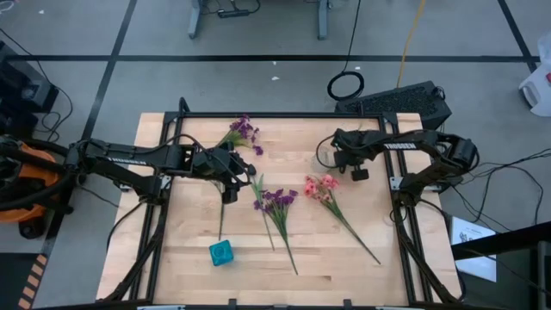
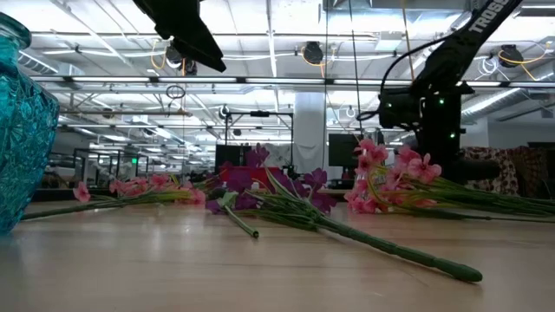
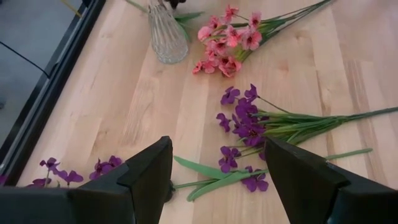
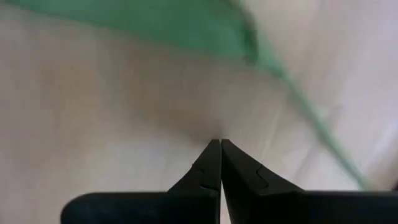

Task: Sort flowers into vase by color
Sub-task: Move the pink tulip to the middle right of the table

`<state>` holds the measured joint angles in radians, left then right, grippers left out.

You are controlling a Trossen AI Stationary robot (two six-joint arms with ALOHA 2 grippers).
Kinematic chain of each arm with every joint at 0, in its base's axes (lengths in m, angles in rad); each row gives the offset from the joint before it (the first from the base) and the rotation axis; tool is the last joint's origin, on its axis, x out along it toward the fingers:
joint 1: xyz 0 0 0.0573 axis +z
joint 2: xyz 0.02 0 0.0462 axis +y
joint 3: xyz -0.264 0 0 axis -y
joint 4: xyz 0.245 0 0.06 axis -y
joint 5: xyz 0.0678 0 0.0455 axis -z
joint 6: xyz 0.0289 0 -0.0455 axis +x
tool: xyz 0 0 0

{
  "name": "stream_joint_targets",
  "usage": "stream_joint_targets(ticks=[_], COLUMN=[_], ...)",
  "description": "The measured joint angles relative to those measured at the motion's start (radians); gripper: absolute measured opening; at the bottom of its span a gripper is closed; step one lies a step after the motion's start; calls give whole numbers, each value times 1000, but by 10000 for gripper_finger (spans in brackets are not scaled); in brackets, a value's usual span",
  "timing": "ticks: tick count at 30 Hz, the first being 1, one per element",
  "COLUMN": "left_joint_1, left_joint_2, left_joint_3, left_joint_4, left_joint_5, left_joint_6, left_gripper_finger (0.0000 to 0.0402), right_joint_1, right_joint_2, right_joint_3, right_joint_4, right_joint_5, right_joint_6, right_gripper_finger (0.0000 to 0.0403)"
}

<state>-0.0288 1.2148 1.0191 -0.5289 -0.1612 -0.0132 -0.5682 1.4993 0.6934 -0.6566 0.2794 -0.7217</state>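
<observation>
A pink spray lies flat on the wooden table right of centre. One purple spray lies at the centre and another near the far edge. A teal vase stands near the front edge. A clear ribbed vase is beside the pink blossoms. My left gripper hovers open above the table, left of the central purple spray. My right gripper is shut with nothing between its tips, pointing down by the pink spray; a green leaf and stem pass beyond the tips.
A black metal frame borders the table. A loose green stem lies between my left gripper and the teal vase. A large black box and cables sit on the floor beyond the far edge. Bare wood shows along the front right.
</observation>
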Motion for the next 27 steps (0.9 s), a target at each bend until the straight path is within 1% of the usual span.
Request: stream_joint_targets(ticks=[5, 7, 9, 12, 16, 19, 21, 24, 27], left_joint_1=[0, 0, 0, 0, 0, 0, 0, 0, 0], left_joint_2=[0, 0, 0, 0, 0, 0, 0, 0, 0], left_joint_3=[0, 0, 0, 0, 0, 0, 0, 0, 0], left_joint_4=[0, 0, 1, 8, 7, 7, 7, 7, 7], left_joint_5=[0, 0, 0, 0, 0, 0, 0, 0, 0], left_joint_6=[-5, -5, -4, -3, 0, 2, 2, 3, 3], left_gripper_finger=[257, 257, 257, 257, 257, 257, 257, 257, 257], right_joint_1=[-6, -17, -31, -53, -95, -122, -134, -138, -138], right_joint_2=[-3, -2, -3, -3, 0, 27, 53, 90, 115], right_joint_3=[61, 69, 75, 73, 74, 75, 74, 77, 80], right_joint_4=[-18, -15, 27, 75, 125, 137, 145, 178, 180], right_joint_5=[17, 9, 5, -8, -75, -105, -128, -133, -132], right_joint_6=[-46, -79, -141, -234, -342, -389, -411, -432, -453], right_gripper_finger=[2, 13, 30, 68, 125, 149, 153, 151, 132])
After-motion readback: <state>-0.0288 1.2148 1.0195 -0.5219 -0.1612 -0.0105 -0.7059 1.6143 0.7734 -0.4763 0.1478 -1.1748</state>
